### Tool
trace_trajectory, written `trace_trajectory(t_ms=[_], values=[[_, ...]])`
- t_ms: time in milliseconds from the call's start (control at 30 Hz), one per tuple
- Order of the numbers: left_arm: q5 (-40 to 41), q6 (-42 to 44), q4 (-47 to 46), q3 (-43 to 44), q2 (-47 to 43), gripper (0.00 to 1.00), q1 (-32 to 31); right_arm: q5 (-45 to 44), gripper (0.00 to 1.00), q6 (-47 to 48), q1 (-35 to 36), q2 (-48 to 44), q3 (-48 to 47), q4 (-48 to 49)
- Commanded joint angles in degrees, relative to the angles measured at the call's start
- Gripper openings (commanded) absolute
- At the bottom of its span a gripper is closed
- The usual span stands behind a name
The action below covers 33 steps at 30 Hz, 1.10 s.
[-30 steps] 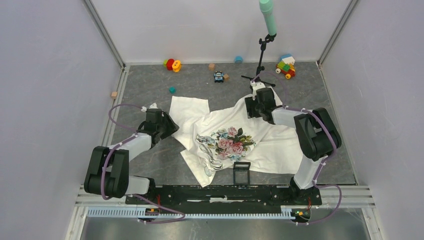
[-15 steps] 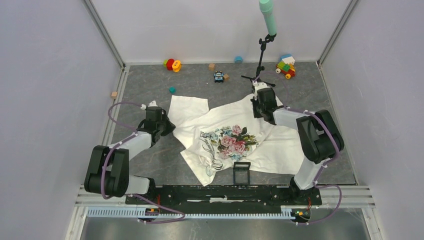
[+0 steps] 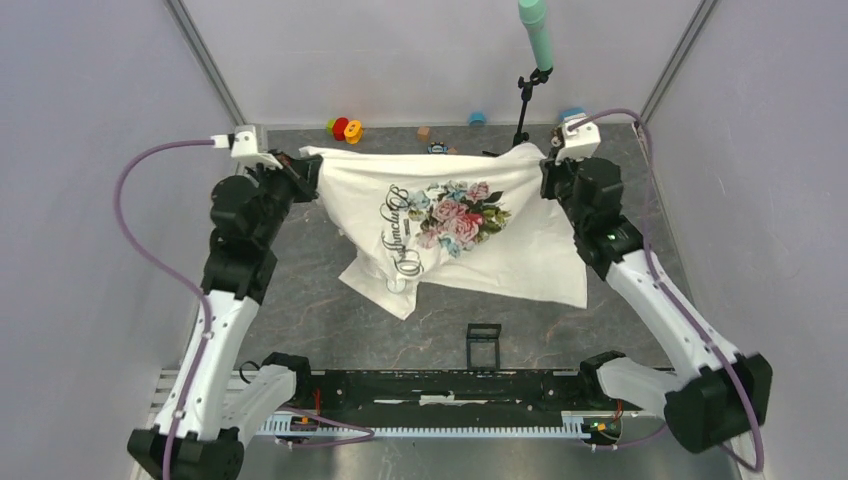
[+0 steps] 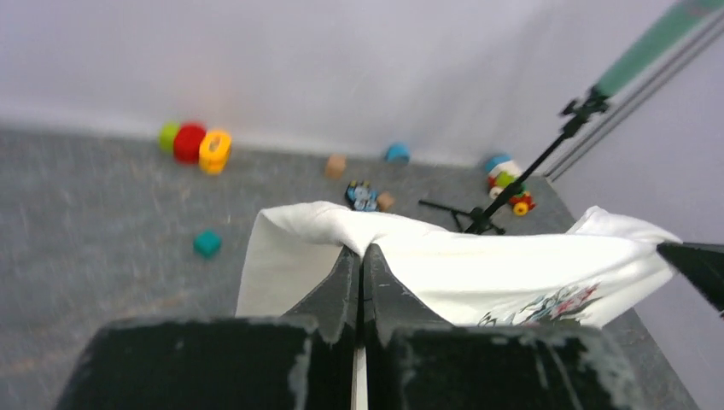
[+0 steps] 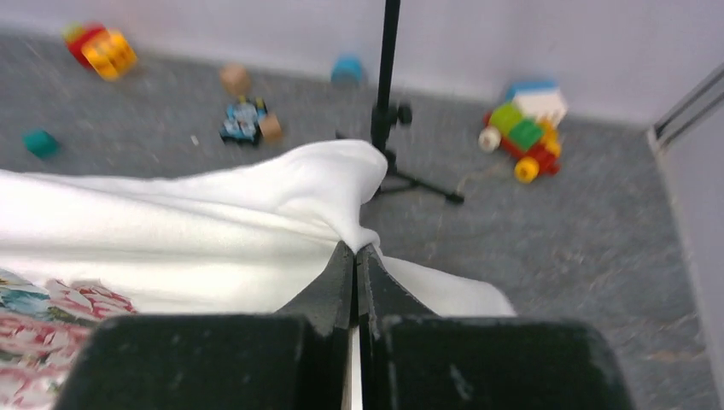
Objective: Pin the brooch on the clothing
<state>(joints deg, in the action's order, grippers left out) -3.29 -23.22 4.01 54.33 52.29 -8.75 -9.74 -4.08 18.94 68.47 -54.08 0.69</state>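
The clothing (image 3: 500, 262), a white T-shirt with a rose print and black script, hangs stretched in the air between both arms, print facing up toward the top camera. My left gripper (image 3: 306, 170) is shut on its left top edge; the cloth bunches over the fingertips (image 4: 348, 266) in the left wrist view. At the right top corner my right gripper (image 3: 548, 176) is shut on a pinch of fabric (image 5: 352, 224). The shirt's lower hem droops to the table. I cannot make out the brooch in any view.
A black square frame holder (image 3: 484, 343) stands near the front edge. Behind the shirt is a tripod stand (image 3: 521, 115) with a green pole. Toys lie along the back wall: red-yellow rings (image 3: 343, 128), a block car (image 5: 522, 130), a small black-blue toy (image 5: 243, 120), a teal cube (image 4: 206, 243).
Both grippers closed on the shirt's upper corners, then rose and spread apart. The shirt went from lying crumpled on the table to hanging stretched between them.
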Motion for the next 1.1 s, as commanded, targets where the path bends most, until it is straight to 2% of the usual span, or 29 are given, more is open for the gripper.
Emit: trace_trajectory(t_ms=[0,233,400,533,667,800,933,1067], values=[[-4.6,13.0,5.7,10.4,-5.6,0.02,0.2,-1.2,0.0,5.9,-0.5,-11.4,-4.3,0.1],[-6.6,18.1,19.2,30.4,-8.7,0.02,0.2,2.1,0.0,9.0,-0.5,-23.3,-9.9,-2.9],[-8.3,19.3,25.8,43.5,-6.9,0.02,0.2,4.2,0.0,9.5,-0.5,-26.3,-15.9,-5.6],[-9.0,18.2,27.5,49.6,-4.5,0.02,0.2,4.6,0.0,9.4,-0.5,-27.3,-18.3,-6.0],[-7.9,16.6,27.3,50.2,-0.3,0.02,0.2,2.2,0.0,10.3,-0.5,-26.3,-17.2,-4.5],[-4.3,16.7,25.2,48.1,5.9,0.02,0.2,-6.5,0.0,13.3,-0.4,-22.6,-13.8,-1.4],[-3.0,16.7,17.6,43.1,14.3,0.02,0.3,-11.4,0.0,16.4,-0.5,-15.7,-7.3,8.9],[-2.6,18.1,12.3,40.9,27.6,0.02,0.9,-15.6,0.0,15.6,-0.8,-4.3,-0.7,19.7]])
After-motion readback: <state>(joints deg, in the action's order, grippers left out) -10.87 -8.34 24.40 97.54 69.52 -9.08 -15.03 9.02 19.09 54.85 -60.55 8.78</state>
